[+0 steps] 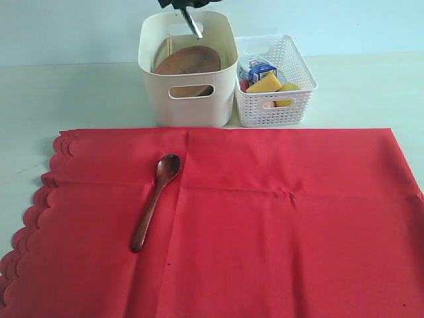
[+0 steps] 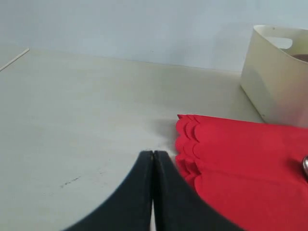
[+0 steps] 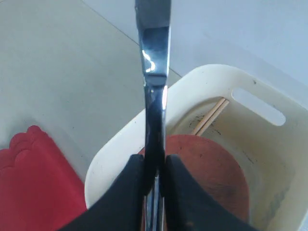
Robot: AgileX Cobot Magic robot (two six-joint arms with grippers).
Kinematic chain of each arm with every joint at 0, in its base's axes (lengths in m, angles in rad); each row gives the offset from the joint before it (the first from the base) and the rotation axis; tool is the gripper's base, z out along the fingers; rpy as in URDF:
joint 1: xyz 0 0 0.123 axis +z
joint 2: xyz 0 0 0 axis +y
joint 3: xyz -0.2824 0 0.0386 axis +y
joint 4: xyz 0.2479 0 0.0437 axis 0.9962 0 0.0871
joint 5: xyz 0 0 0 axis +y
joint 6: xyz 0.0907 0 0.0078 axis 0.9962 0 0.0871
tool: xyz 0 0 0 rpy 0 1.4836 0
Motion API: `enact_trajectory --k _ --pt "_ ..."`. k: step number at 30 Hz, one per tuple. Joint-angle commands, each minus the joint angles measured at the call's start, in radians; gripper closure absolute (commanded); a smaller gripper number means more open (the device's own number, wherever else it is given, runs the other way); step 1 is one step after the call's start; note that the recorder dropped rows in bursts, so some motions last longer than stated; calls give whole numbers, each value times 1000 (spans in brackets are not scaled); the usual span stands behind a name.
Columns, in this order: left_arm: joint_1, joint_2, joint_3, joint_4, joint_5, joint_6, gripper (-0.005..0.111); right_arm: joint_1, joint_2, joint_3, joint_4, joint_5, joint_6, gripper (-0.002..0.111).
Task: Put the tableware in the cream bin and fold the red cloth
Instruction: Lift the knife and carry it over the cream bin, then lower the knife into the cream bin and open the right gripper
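Observation:
My right gripper (image 3: 154, 161) is shut on the slim metal knife (image 3: 154, 72) and holds it over the cream bin (image 1: 189, 99); the exterior view shows that gripper (image 1: 185, 5) at the top edge with the knife (image 1: 193, 24) hanging into the bin's mouth. In the bin lie the round brown plate (image 1: 189, 61) and the wooden chopsticks (image 3: 209, 117). The dark wooden spoon (image 1: 155, 201) lies on the red cloth (image 1: 265, 225), which is spread flat. My left gripper (image 2: 153, 154) is shut on nothing, well above the table beside the cloth's scalloped edge (image 2: 185, 144). Cup and bowl are out of view.
A white lattice basket (image 1: 273, 109) stands right of the cream bin, holding the blue-white milk carton (image 1: 258, 69) and yellow food pieces (image 1: 265, 84). The pale table (image 1: 86, 99) runs left of the bins, with a wall close behind.

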Motion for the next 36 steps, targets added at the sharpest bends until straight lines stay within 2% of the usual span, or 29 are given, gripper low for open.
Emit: enact_trajectory --k 1,8,19,31,33,36 --pt "-6 -6 3 -1 -4 -2 106 1 51 -15 29 -93 37 108" --pt "-6 -6 3 -1 -4 -2 106 1 105 -15 27 -174 105 108" --pt "-6 -6 3 -1 -4 -3 106 -6 183 -15 19 -169 147 108" --pt "-6 -6 3 -1 -4 -1 106 -7 256 -15 7 -155 276 108" --pt "-6 -6 3 -1 -4 -1 106 -7 267 -15 7 -155 320 107" --pt "-6 -6 3 -1 -4 -3 106 -7 282 -15 5 -157 377 98"
